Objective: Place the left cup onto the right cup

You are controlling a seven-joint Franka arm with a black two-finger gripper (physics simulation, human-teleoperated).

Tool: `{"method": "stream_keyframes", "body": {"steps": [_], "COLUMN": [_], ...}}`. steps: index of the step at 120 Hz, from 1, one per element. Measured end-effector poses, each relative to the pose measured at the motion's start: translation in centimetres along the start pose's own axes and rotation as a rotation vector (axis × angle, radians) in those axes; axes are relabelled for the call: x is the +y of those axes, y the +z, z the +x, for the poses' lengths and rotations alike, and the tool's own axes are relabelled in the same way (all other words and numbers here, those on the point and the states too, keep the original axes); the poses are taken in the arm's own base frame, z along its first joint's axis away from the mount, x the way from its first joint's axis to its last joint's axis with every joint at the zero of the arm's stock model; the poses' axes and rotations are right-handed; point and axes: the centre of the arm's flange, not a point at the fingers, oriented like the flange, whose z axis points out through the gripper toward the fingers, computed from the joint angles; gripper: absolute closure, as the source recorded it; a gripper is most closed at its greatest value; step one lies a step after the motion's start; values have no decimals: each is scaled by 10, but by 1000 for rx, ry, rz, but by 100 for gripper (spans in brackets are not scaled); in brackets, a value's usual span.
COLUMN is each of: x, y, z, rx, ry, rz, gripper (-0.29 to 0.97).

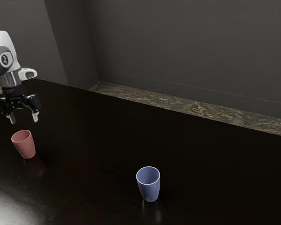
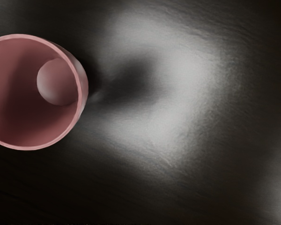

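A pink cup (image 1: 24, 143) stands upright on the dark table (image 1: 178, 150) at the exterior view's left. A blue cup (image 1: 148, 183) stands upright further to the exterior view's right, nearer the front. My gripper (image 1: 22, 118) hangs open a short way above the pink cup, touching nothing. In the wrist view I look straight down into the pink cup (image 2: 23, 93), whose round mouth and inner bottom show just below my hand.
The glossy dark table reflects light around the cups. A stone-patterned floor strip (image 1: 192, 108) and dark walls lie behind the table's far edge. Open tabletop separates the two cups.
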Motion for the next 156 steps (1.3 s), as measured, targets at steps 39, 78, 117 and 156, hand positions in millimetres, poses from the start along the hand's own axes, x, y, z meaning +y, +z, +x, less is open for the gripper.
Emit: {"method": "stream_keyframes", "body": {"steps": [39,78,117,156], "x": [-27,-43,-51,-48], "y": [28,43,62,71], "z": [21,41,55,63], "rx": [12,74,106,129], "ry": [-21,33,91,138], "rz": [7,12,4,3], "gripper": [0,0,0,0]}}
